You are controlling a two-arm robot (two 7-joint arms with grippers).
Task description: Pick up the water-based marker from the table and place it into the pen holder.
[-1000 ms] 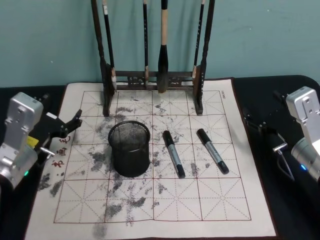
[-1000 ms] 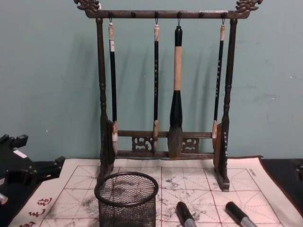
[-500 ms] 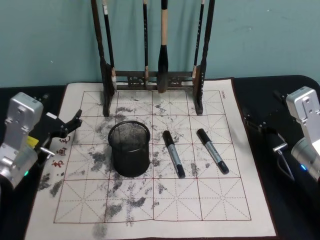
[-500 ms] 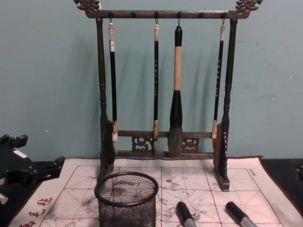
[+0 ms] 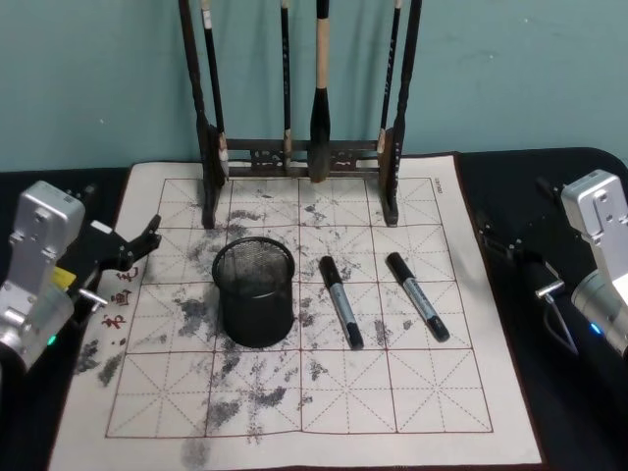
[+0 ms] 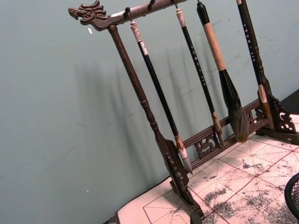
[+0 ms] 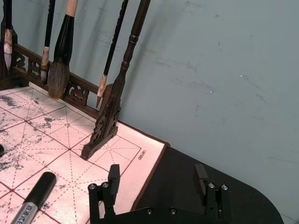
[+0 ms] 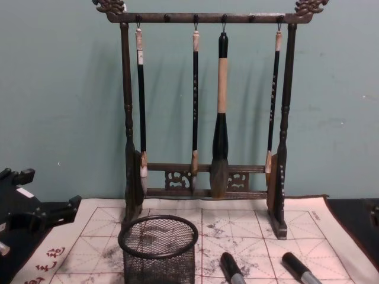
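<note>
Your left end effector hangs released over the calligraphy mat's left edge. Your right end effector is spread open above the bench, right of the mat. On the mat, one marker lies near the pen holder, on its right; the other marker lies farther right.

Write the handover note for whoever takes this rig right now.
Left gripper: open, empty, at the mat's left edge.
Right gripper: open, empty, off the mat's right edge.
Things: inner marker and outer marker lie on the grid mat, to the right of the mesh pen holder.
Done: nothing, no marker grasped yet.
Left: grasp a marker, lift it, drop it into the holder.
</note>
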